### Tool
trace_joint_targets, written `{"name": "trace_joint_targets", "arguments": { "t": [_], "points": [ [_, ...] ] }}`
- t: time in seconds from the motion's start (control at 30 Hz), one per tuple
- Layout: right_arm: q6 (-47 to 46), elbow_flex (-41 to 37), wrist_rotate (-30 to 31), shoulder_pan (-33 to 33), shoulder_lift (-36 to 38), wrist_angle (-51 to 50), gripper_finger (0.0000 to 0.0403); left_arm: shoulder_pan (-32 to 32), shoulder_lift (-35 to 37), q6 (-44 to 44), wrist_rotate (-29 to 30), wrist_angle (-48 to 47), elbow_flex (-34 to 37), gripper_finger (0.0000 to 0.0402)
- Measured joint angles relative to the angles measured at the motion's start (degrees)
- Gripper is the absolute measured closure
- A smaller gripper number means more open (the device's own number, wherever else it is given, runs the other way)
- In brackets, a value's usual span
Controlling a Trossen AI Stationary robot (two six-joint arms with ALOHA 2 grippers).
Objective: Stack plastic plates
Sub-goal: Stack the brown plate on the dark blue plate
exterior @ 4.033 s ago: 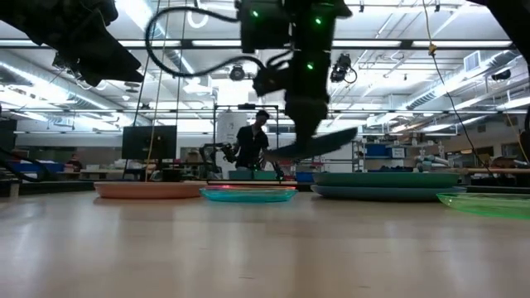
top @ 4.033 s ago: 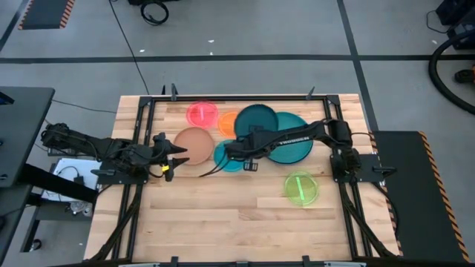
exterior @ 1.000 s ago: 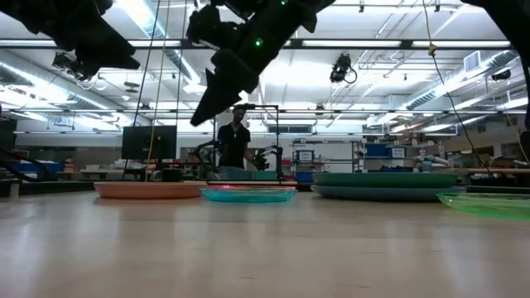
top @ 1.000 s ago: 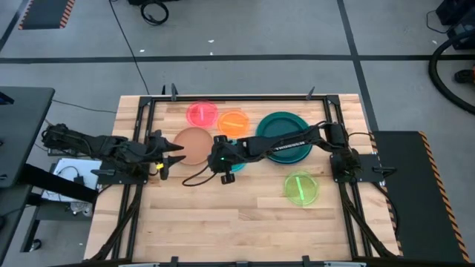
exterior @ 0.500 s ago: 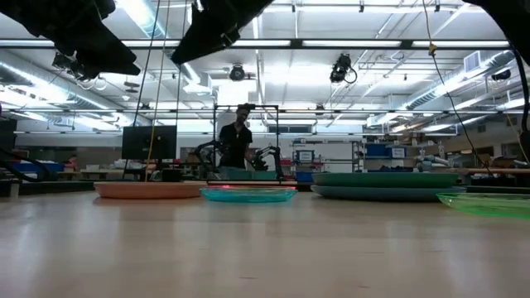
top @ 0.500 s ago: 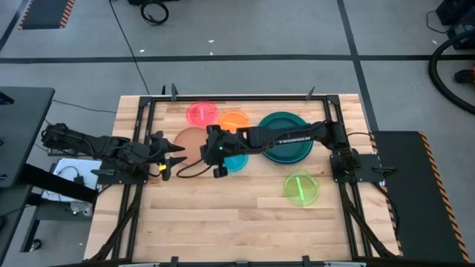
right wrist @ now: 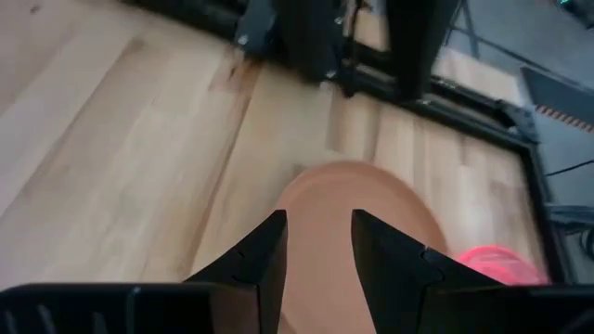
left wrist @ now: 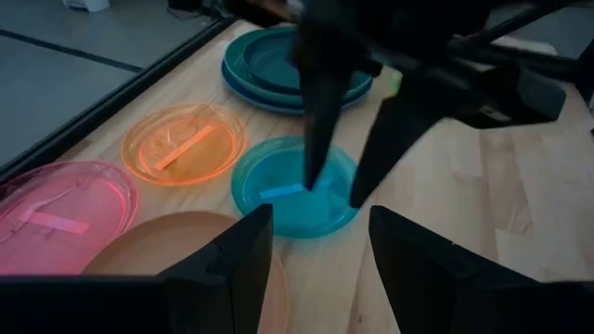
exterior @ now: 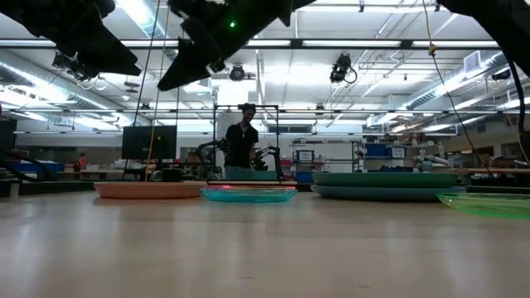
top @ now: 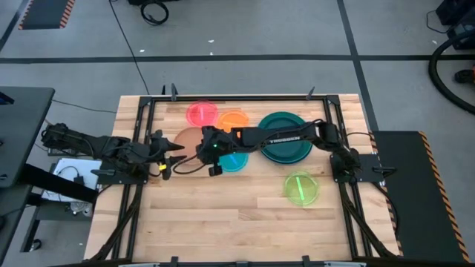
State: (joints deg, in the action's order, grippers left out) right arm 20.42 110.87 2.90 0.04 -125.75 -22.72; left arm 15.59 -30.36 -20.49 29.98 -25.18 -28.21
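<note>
— Three plates look stacked by now: the dark teal plate the right gripper [top: 206, 146] carried four seconds ago is no longer in its fingers. It seems to lie on the teal stack [top: 286, 138], well back along that arm.

— And the gripper?

— It has swung across from the stack in the last second. Now it hangs above the tan plate [top: 185, 139], fingers spread and holding nothing. Its wrist view shows the tan plate [right wrist: 364, 210] just ahead of the tips.

— So tan is next?

— I'd judge so: it is the other medium plate and belongs on the dark teal one. The gripper is not down on it yet.

— Small ones?

— The cyan plate [top: 236, 161] lies just behind the gripper, the orange plate [top: 233, 120] and pink plate [top: 201, 113] off to one side, the lime green plate [top: 300, 187] well apart, all single.

— Left arm?

— The left gripper [top: 173, 149] waits with its fingers apart, above the tan plate's near edge, facing the right gripper.
</note>
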Motion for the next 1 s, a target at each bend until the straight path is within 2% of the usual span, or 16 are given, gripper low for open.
{"name": "trace_joint_targets", "arguments": {
  "t": [0.47, 0.7, 0.87, 1.0],
  "points": [
    [1.5, -0.1, -1.4, 0.3, -6.5, 9.0, 0.0271, 0.0, 0.0, -1.4, 0.0, -1.1, 0.0, 0.0214],
    [3.7, 0.0, -4.2, 1.0, -9.3, 13.4, 0.0271, 0.0, 0.0, -1.8, -0.3, -1.5, 0.0, 0.0214],
    [5.9, -0.1, -5.5, 1.5, -11.4, 17.3, 0.0271, 0.0, 0.0, -5.5, -3.5, -5.5, 0.0, 0.0214],
    [6.8, -0.1, -5.5, 1.3, -12.5, 20.1, 0.0271, 0.0, 0.0, -7.4, -3.7, -7.9, 0.0, 0.0214]
  ]
}}
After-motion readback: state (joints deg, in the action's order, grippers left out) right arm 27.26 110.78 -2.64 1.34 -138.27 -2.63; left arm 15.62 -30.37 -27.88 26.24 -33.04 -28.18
